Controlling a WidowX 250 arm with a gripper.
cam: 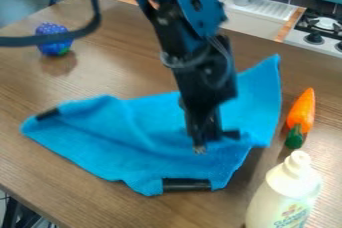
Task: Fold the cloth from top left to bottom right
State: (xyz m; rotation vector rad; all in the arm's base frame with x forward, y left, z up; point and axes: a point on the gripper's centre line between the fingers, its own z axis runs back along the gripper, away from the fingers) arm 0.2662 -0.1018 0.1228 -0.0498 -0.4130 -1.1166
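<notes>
Btl (286,192); cloth (143,137) axis approx. L–R

White btl (279,192) has label (292,214) w/ green print, wording unclear.

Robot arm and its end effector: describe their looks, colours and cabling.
The robot arm is black, looking dark blue on its upper links, with angular segments, a side plate with round holes and pale screw heads. A thick dark cable loops out beside it; thinner wires curl around the lower section. The end effector is black too.
</notes>
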